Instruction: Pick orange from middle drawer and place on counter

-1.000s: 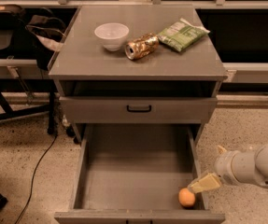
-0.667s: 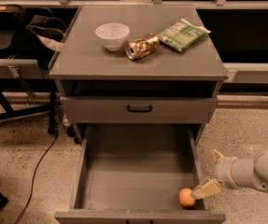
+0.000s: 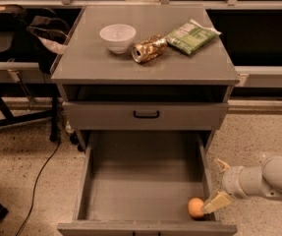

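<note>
In the front right corner of the open middle drawer (image 3: 140,186), we see the orange (image 3: 195,207) resting on the grey floor, close to the side wall and the front lip. The tool (image 3: 215,185) reaches in from outside that right wall, its two pale fingers spread apart and holding nothing. The lower finger sits just beside the orange and may be touching it. The upper finger hangs farther back, outside the wall. From the tool, the orange lies slightly toward the drawer's front and inward, so we judge the fingers must shift that way to straddle the fruit before closing. Above, the counter (image 3: 130,65) carries a white bowl (image 3: 117,36), a gold can (image 3: 149,48) on its side and a green packet (image 3: 192,36).
</note>
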